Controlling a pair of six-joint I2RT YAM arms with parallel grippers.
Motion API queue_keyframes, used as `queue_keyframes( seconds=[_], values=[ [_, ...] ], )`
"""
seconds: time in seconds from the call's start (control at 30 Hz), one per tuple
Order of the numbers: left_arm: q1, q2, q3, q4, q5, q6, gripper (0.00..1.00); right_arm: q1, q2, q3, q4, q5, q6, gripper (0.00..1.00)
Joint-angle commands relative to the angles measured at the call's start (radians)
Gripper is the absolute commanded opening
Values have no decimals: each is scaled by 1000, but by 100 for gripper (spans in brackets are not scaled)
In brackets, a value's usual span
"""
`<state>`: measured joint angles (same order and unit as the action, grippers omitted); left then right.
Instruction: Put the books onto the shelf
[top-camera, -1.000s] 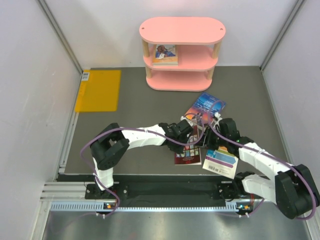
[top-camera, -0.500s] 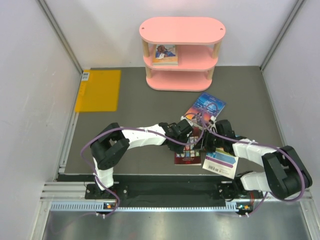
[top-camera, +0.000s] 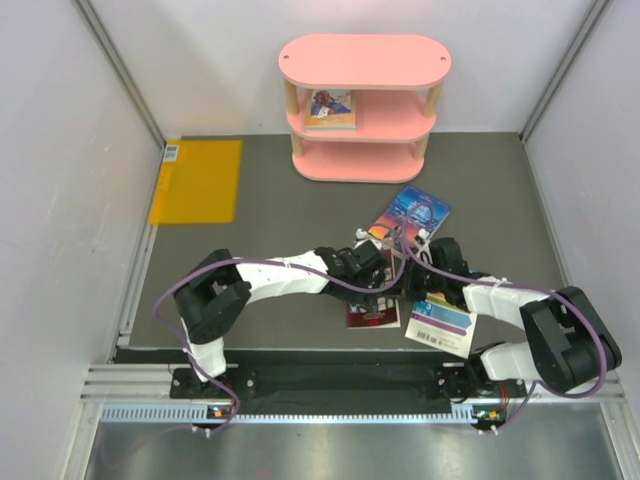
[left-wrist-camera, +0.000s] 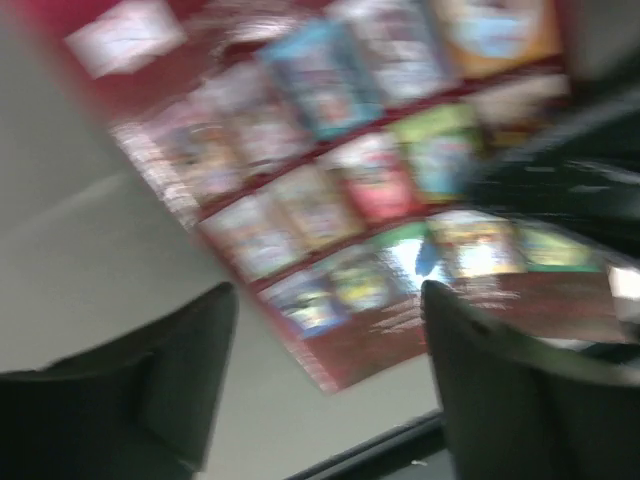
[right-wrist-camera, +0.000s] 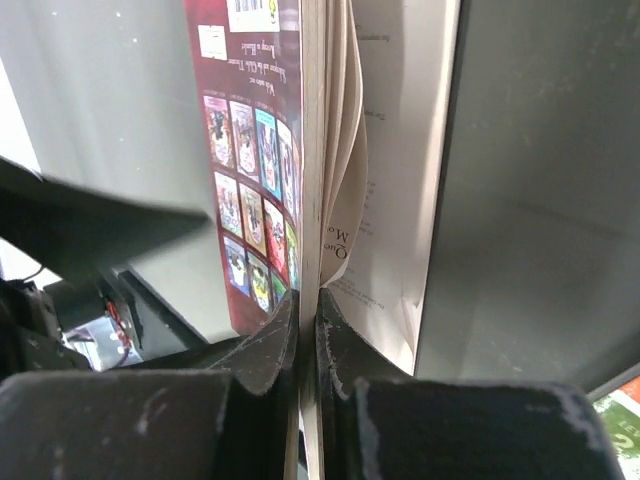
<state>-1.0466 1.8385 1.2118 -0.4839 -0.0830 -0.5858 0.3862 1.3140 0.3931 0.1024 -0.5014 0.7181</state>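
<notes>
The right gripper (right-wrist-camera: 307, 305) is pressed together on the edge of the dark red book (right-wrist-camera: 250, 150), the one with the picture-grid cover. It pinches the cover and perhaps a few pages, and the other pages bulge loose to one side. I judge that it takes the edge because so thin a book gives no other hold while it lies on the tabletop (top-camera: 250, 220).

The left gripper (left-wrist-camera: 330, 340) has its fingers apart over the same cover and holds nothing.

Just beyond lies the blue book (top-camera: 412, 212), and nearer the white striped book (top-camera: 440, 322).

The shelf (top-camera: 365, 60) stands well apart at the far side, with one book (top-camera: 330, 108) on its middle tier.
</notes>
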Motion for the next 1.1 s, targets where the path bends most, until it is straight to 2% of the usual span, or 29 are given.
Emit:
queue_keyframes(
  seconds=[0.0, 0.17, 0.2, 0.4, 0.43, 0.6, 0.87, 0.93, 1.0, 1.03, 1.07],
  values=[
    [63, -163, -85, -93, -239, -25, 92, 10, 31, 59, 95, -11, 9, 0],
    [147, -353, -265, 66, -190, -83, 97, 3, 117, 130, 230, -69, 73, 0],
    [157, -422, -340, 152, -175, -100, 97, -3, 143, 136, 258, -80, 90, 0],
    [258, -643, -634, 476, 17, -184, 92, -12, 211, 167, 440, -167, 204, 0],
    [269, -659, -656, 542, 29, -192, 91, -13, 215, 165, 460, -186, 217, 0],
    [280, -711, -730, 628, 78, -241, 89, -24, 231, 153, 598, -238, 306, 0],
    [281, -722, -762, 772, 157, -315, 84, -24, 237, 147, 657, -259, 350, 0],
    [281, -713, -756, 794, 183, -319, 78, -24, 237, 147, 658, -261, 350, 0],
    [281, -682, -747, 812, 201, -324, 67, -23, 237, 147, 663, -262, 357, 0],
    [281, -671, -742, 817, 221, -325, 43, -24, 237, 147, 668, -262, 359, 0],
    [281, -645, -729, 821, 236, -325, 34, -24, 237, 147, 668, -262, 363, 0]
  ],
)
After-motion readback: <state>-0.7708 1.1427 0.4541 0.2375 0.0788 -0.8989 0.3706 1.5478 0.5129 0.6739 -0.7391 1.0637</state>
